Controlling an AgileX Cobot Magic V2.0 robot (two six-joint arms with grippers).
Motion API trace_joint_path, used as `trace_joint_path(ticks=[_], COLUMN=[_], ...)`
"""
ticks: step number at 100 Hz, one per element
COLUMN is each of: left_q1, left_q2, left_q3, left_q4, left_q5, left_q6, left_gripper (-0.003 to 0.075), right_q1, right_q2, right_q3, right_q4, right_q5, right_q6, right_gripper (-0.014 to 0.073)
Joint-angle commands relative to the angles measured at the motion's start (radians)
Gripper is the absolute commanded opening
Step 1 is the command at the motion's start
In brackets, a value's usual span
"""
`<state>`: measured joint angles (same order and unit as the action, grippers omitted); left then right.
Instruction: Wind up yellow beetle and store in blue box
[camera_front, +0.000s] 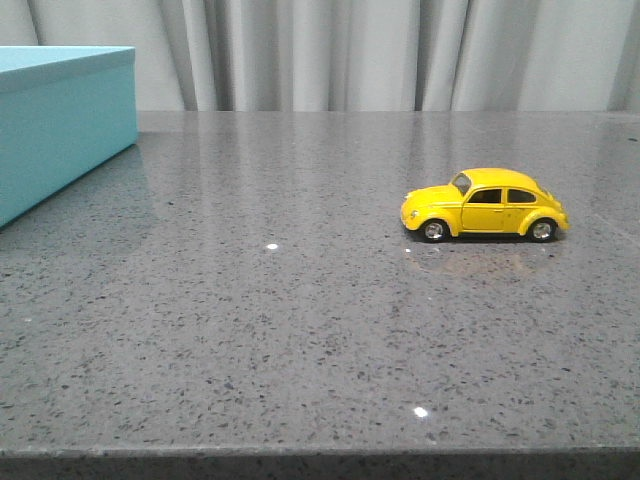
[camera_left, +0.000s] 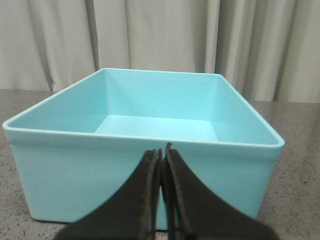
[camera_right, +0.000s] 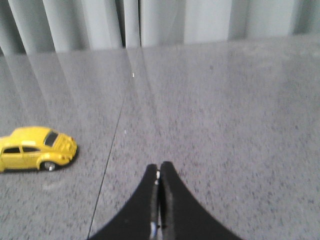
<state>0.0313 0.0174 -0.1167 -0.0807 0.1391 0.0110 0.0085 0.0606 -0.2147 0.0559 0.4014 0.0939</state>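
The yellow beetle (camera_front: 484, 205) sits on the grey table (camera_front: 300, 330), right side — well apart from the open blue box (camera_front: 62, 125) at far left; both claws — left gripper (camera_left: 162, 150), right gripper (camera_right: 159, 170) — pinched closed, empty

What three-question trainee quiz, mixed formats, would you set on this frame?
1. True or false: the yellow beetle already sits inside the blue box.
2. Multiple choice: the left end effector is A) wide open, B) shut with nothing in it, C) shut on the car.
3. Short answer: in the front view, on which side of the grey table does the box stand?

Key:
1. False; the car stands on the table, and the box interior is bare.
2. B.
3. The left, at the far edge.
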Motion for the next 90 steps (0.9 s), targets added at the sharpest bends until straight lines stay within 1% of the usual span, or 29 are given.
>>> trace_joint_path(ticks=[1,7,17,22,26,31,39,46,50,57,69,80,90], left_q1=[0.002,0.002,0.002,0.002,0.002,0.002,0.002,0.002,0.002,0.002,0.002,0.002,0.002], left_q2=[0.061,0.101,0.166,0.199,0.226,0.256,0.300,0.333,0.350,0.368,0.375,0.375,0.375], left_q3=[-0.097,-0.133,-0.193,-0.216,-0.231,-0.253,-0.276,-0.291,-0.295,-0.296,-0.296,-0.296,-0.296], left_q4=[-0.010,-0.010,-0.010,-0.010,-0.010,-0.010,-0.010,-0.010,-0.010,-0.010,-0.010,-0.010,-0.012], left_q5=[-0.013,0.001,0.018,0.018,0.020,0.020,0.020,0.012,0.000,-0.022,-0.052,-0.056,-0.057], left_q6=[-0.011,-0.011,-0.011,-0.011,-0.011,-0.011,-0.011,-0.011,-0.011,-0.011,-0.011,-0.011,-0.011], left_gripper=[-0.0020,-0.0020,-0.0020,-0.0012,0.0006,0.0052,0.0167,0.0272,0.0321,0.0357,0.0356,0.0356,0.0355], right_q1=[-0.005,-0.005,-0.005,-0.005,-0.005,-0.005,-0.005,-0.005,-0.005,-0.005,-0.005,-0.005,-0.005], right_q2=[0.080,0.124,0.181,0.201,0.215,0.231,0.260,0.284,0.298,0.326,0.355,0.356,0.356], right_q3=[-0.107,-0.153,-0.207,-0.225,-0.240,-0.254,-0.270,-0.281,-0.287,-0.299,-0.304,-0.304,-0.305], right_q4=[0.001,0.001,0.001,0.001,0.001,0.001,0.001,0.001,0.001,0.001,0.006,0.026,0.027], right_q5=[0.056,0.106,0.130,0.128,0.128,0.127,0.122,0.123,0.124,0.125,0.126,0.110,0.073], right_q6=[-0.001,-0.001,-0.002,-0.002,-0.002,-0.002,-0.002,-0.002,-0.002,-0.002,-0.002,-0.002,-0.002], right_gripper=[-0.0067,-0.0067,-0.0052,-0.0011,0.0047,0.0134,0.0277,0.0347,0.0358,0.0358,0.0354,0.0325,0.0320])
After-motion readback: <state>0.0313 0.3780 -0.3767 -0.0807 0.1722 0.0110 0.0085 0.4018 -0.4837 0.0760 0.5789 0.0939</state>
